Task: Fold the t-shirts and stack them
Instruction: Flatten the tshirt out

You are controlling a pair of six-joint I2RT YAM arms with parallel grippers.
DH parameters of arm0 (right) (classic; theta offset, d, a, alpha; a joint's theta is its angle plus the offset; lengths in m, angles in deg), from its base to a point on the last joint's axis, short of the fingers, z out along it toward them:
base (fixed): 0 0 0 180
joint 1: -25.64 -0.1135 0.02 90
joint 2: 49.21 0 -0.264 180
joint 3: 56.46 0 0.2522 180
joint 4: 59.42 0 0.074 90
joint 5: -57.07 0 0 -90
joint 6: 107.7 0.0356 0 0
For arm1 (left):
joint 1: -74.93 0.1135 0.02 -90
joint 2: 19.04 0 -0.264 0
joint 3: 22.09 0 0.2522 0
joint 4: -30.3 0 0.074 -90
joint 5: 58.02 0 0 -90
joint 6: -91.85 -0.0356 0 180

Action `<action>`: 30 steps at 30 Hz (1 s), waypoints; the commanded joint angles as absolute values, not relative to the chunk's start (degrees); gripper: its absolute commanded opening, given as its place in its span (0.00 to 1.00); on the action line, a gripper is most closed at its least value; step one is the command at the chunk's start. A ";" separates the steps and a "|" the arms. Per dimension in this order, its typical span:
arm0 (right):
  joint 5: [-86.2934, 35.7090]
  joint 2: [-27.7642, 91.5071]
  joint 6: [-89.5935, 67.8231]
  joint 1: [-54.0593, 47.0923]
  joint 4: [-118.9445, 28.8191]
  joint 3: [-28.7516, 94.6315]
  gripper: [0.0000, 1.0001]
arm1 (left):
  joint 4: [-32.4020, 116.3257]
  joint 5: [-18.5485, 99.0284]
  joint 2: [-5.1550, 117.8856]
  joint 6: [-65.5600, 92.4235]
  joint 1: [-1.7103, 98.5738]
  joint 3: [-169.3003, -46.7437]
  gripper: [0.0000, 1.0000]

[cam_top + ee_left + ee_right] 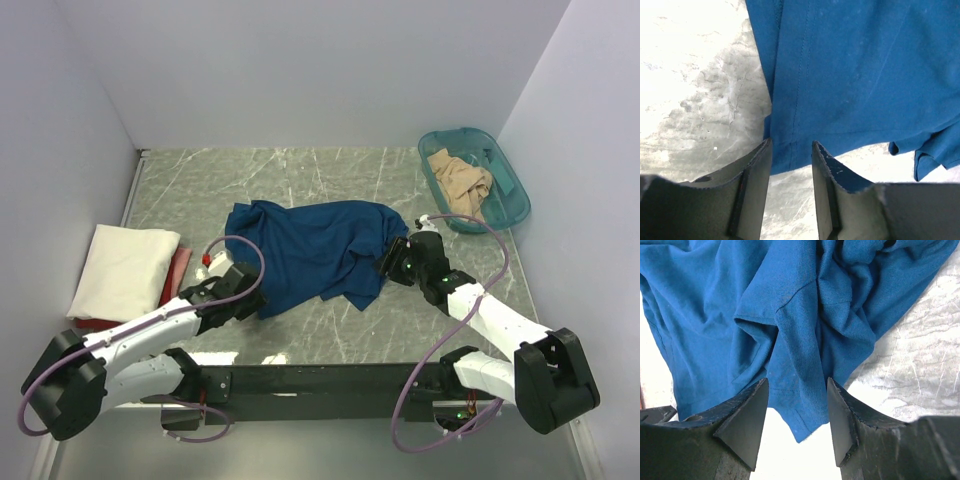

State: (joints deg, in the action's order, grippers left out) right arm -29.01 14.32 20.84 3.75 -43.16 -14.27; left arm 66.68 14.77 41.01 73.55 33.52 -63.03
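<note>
The dark blue t-shirt (310,250) lies crumpled on the middle of the table. My left gripper (247,292) is open at the shirt's near left hem. In the left wrist view the hem (790,155) lies between the tips of the left gripper (791,147). My right gripper (390,262) is open at the shirt's right side. In the right wrist view a bunched corner of the shirt (800,405) hangs between the tips of the right gripper (797,387). The cream-white t-shirt (125,268) lies folded at the left. The tan-beige t-shirt (460,185) lies bunched in the tub.
The teal plastic tub (512,205) stands at the back right, against the right wall. Something red (178,270) lies under and beside the cream shirt. White walls close in the marble-patterned table (300,170) on three sides.
</note>
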 commanded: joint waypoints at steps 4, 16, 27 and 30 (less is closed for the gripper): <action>-29.68 13.28 20.97 3.32 -45.57 -14.66 0.57 | 66.39 12.55 42.30 75.85 33.18 -62.92 0.44; -29.59 13.54 20.89 3.41 -45.48 -14.92 0.57 | 62.26 13.78 44.77 75.59 33.10 -62.66 0.43; -29.86 13.72 20.89 3.32 -45.57 -14.92 0.57 | 61.73 12.64 46.08 74.28 33.10 -63.80 0.26; -30.03 13.72 20.89 3.32 -45.48 -14.92 0.57 | 61.91 11.94 46.61 74.10 33.10 -63.98 0.17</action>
State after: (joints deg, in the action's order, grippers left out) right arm -29.01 14.30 20.84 3.75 -43.29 -14.88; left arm 63.31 13.94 46.23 74.56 33.44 -62.70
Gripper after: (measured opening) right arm 0.572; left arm 0.195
